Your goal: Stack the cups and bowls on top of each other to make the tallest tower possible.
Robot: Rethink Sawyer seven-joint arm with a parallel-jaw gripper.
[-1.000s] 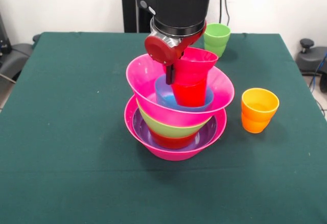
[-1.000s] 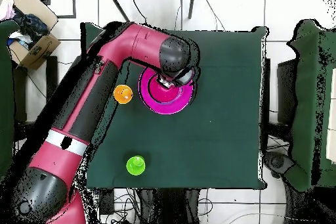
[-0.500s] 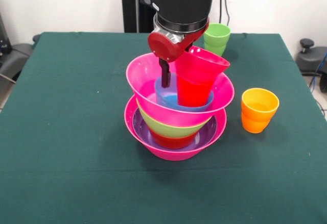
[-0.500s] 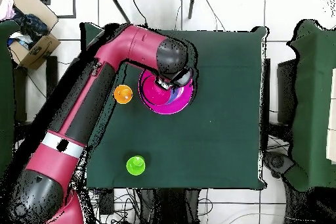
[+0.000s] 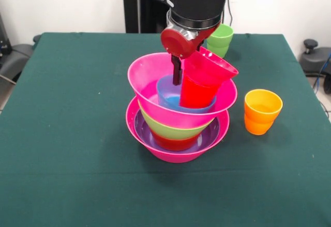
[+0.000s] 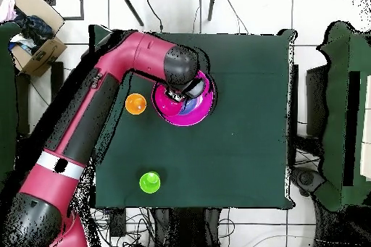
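Red cup [image 5: 202, 85] tilts in the tower's [image 5: 178, 118] blue bowl [image 5: 168, 95], seen from the front and overhead; the hand [image 5: 178, 72] is open at its rim. Overhead, the arm [image 6: 109, 106] partly hides it; the orange cup [image 5: 262, 111] stands beside.

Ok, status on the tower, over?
Gripper at red cup's rim, open. Cup tilted in blue bowl atop tower. Orange cup, green cup unstacked, nothing in the way.

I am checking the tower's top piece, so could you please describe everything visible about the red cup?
The red cup is a glossy plastic tumbler with a flared rim and a narrower base. It tilts, mouth towards the orange cup, with its base inside the small blue bowl atop the tower. One dark finger of the gripper reaches down beside it.
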